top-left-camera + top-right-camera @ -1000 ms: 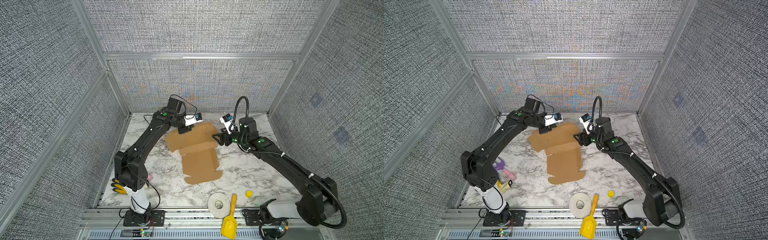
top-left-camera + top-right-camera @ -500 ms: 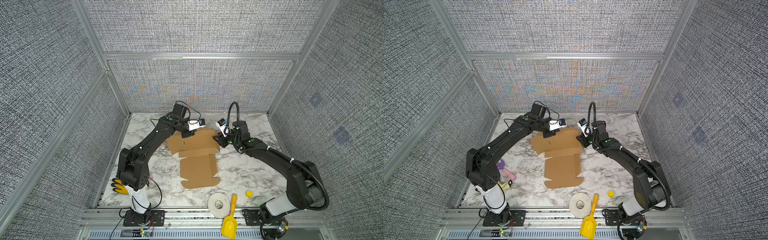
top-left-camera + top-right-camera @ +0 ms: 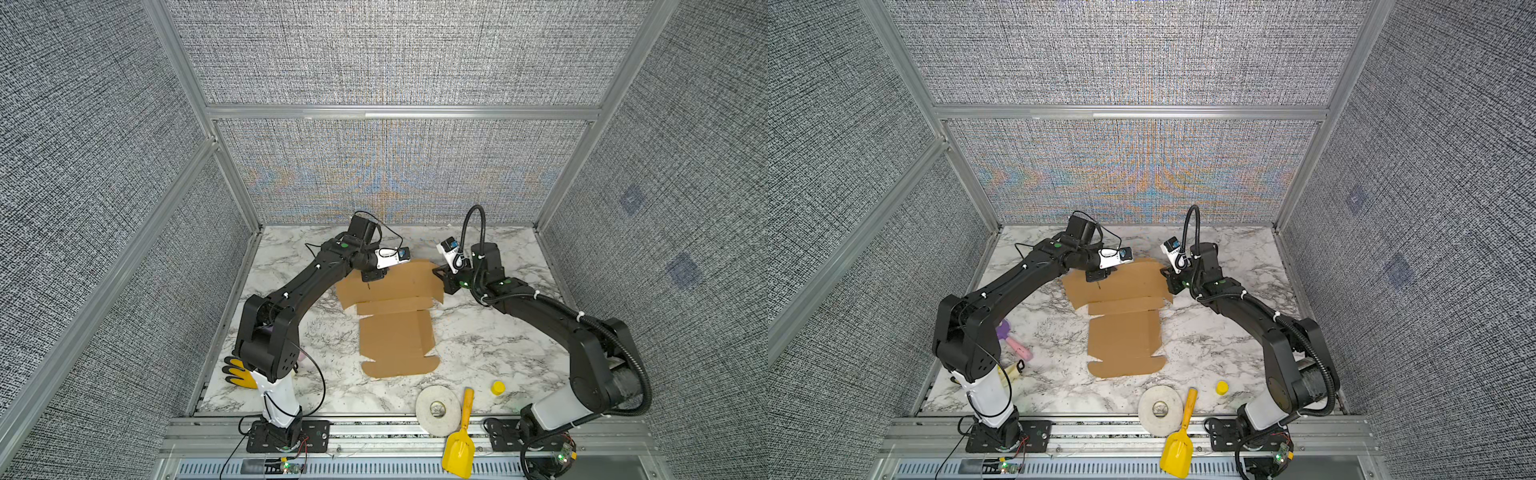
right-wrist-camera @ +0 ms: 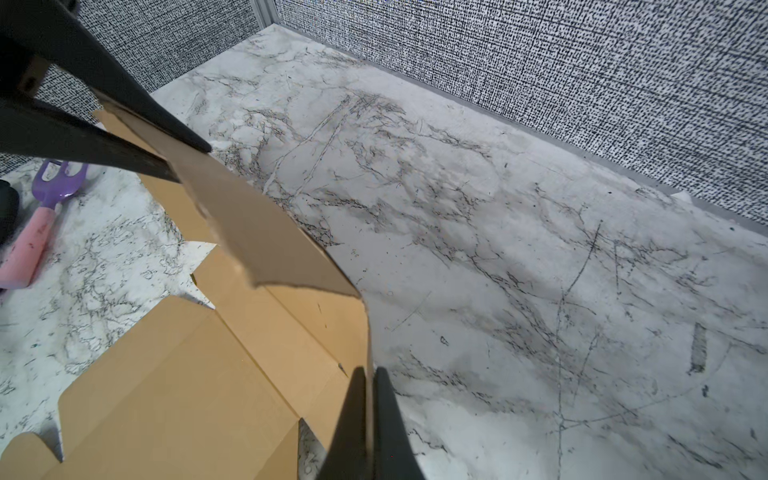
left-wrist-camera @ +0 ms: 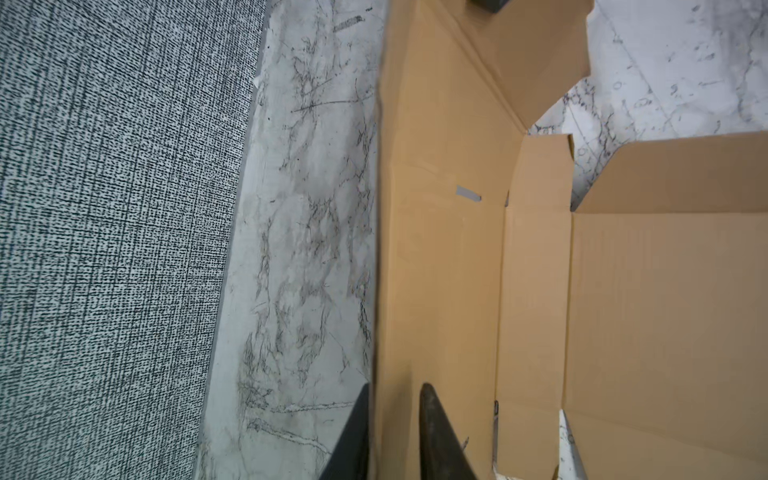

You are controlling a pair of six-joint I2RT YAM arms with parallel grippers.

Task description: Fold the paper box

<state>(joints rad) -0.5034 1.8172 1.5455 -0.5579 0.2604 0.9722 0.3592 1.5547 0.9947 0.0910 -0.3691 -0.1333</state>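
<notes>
My right gripper point(image 4: 369, 372) is pinched tight on the paper box point(image 3: 395, 332), with the right-hand edge of its far panel squeezed between both fingers. My left gripper point(image 5: 395, 388) straddles the far flap's edge with its jaws slightly apart. A strip of cardboard shows between that edge and one finger, so I don't read it as clamping. In the right wrist view, those same two dark fingers bracket the flap's corner, which tilts up off the table point(image 3: 478, 345).

The rest of the box lies flat and unfolded in the middle of the marble table, tabbed end toward the front rail. Near the front, apart from the box, sit a white tape roll point(image 3: 437, 409) and a small yellow cap point(image 3: 497, 387). A yellow scoop point(image 3: 459, 449) lies just beside the roll and reaches out over the rail. By the left arm's base are a yellow glove point(image 3: 239, 372), partly hidden behind it, and a purple-and-pink toy rake point(image 3: 1017, 347).

In both top views the fingertips of both grippers are lost under the wrist cameras and dark housings, so I'm relying on the wrist views for the grip.
</notes>
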